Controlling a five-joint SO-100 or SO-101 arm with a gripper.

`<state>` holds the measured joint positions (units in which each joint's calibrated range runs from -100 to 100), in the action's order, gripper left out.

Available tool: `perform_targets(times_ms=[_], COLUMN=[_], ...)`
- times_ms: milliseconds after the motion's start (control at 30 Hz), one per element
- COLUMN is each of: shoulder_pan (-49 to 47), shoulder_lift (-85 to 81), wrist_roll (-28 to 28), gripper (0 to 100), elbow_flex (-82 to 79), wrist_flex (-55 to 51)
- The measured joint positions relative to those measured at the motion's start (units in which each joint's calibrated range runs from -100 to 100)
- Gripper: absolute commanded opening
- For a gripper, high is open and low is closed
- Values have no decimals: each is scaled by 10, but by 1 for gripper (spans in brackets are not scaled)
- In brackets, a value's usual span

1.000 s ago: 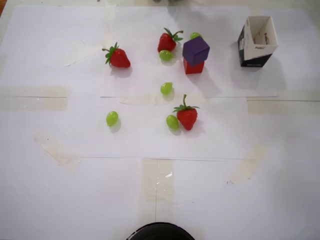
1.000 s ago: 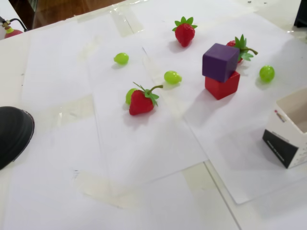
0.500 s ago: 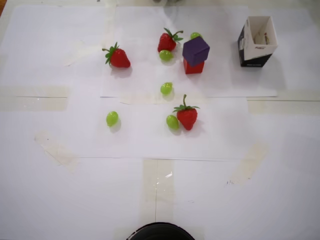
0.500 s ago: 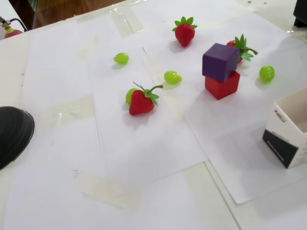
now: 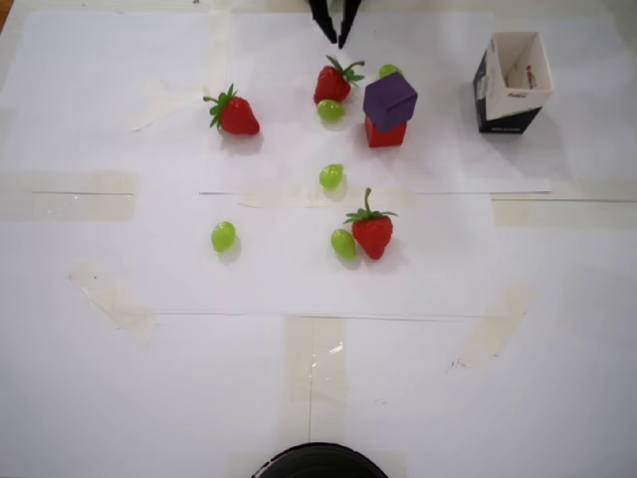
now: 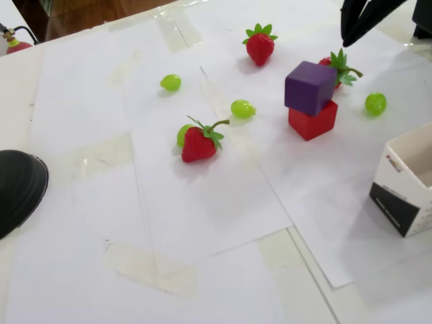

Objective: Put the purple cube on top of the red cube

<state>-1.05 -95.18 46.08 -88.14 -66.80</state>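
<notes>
The small matte dark-purple cube (image 6: 310,87) sits on top of the bright-red cube (image 6: 313,120), twisted a little and overhanging one edge, so the stack looks made. The black two-finger gripper (image 5: 335,38) hangs beyond the stack near the table's far edge, its tips close together and pinching nothing. Judging by this, any move should lift clear of the red cube, avoiding the leafy red strawberry (image 6: 335,66) just behind it.
</notes>
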Motion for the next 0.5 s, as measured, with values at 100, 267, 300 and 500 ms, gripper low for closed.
perform_targets(times_ms=[100,267,300,500], shoulder_pan=[0,6,5,-2], shoulder_lift=[-14,-18,-18,-18], wrist_roll=[-8,-11,-11,-11], gripper=[0,0,0,0], elbow_flex=[-18,-53,-62,-81], wrist_flex=[13,54,64,94])
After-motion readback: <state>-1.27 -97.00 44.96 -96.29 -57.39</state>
